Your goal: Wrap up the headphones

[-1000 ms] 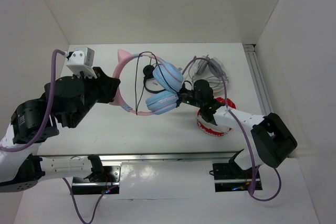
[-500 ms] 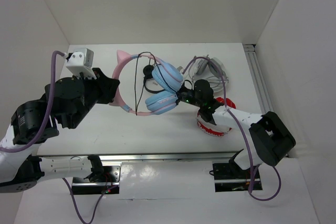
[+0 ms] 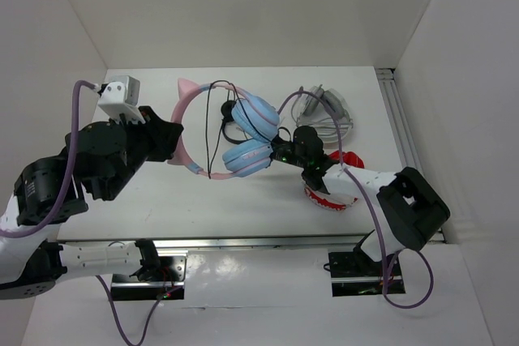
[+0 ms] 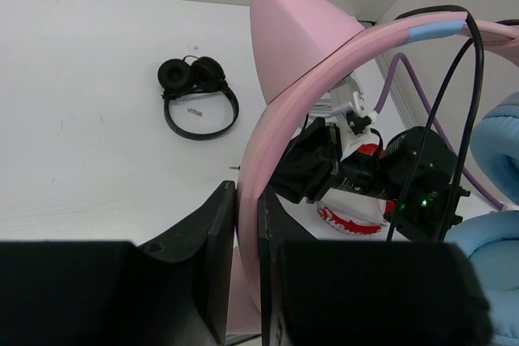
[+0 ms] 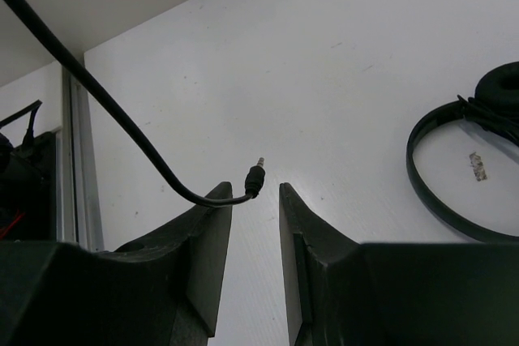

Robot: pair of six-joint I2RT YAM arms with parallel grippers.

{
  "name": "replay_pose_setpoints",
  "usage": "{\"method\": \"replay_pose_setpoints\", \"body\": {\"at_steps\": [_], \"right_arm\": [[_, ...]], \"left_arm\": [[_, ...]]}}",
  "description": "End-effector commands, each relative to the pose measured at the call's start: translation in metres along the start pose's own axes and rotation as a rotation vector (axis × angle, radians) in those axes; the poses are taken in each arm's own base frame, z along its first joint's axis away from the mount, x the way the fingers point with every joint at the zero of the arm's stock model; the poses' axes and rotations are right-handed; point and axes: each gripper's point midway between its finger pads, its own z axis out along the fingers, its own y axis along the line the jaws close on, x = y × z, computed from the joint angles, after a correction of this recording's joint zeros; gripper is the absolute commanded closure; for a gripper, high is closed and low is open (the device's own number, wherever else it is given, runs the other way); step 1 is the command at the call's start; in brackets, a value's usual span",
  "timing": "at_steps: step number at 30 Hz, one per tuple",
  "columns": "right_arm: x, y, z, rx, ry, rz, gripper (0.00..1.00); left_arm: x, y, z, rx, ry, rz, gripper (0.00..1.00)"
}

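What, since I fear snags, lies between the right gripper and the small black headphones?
In the right wrist view, only bare white table separates the right gripper from the small black headphones; the cable plug hangs at the gripper itself.

The headphones (image 3: 243,156) have a pink band (image 4: 324,70) with a pointy cat ear (image 4: 292,34), two light blue cups (image 3: 258,115) and a thin black cord (image 4: 454,111). The band sits pinched between the left fingers (image 4: 212,241). The cord's plug (image 5: 255,177) (small and black) hangs just above the tips of the right fingers (image 5: 212,241).
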Motion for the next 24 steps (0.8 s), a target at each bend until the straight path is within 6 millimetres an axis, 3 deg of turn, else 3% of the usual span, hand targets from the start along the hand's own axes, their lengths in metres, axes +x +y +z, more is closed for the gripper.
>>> {"method": "replay_pose_setpoints", "body": {"at_steps": [1, 18, 24], "right_arm": [[-0.026, 0.004, 0.006, -0.016, -0.098, -0.04, 0.63], [-0.037, 0.014, 0.018, -0.033, -0.171, -0.01, 0.62], [-0.041, 0.019, 0.022, -0.049, -0.186, -0.009, 0.56]], "left_arm": [[-0.032, -0.013, -0.008, 0.061, -0.101, -0.158, 1.0], [-0.027, -0.007, -0.012, 0.058, -0.094, -0.181, 1.0], [-0.025, -0.008, -0.009, 0.054, -0.088, -0.175, 1.0]]}}
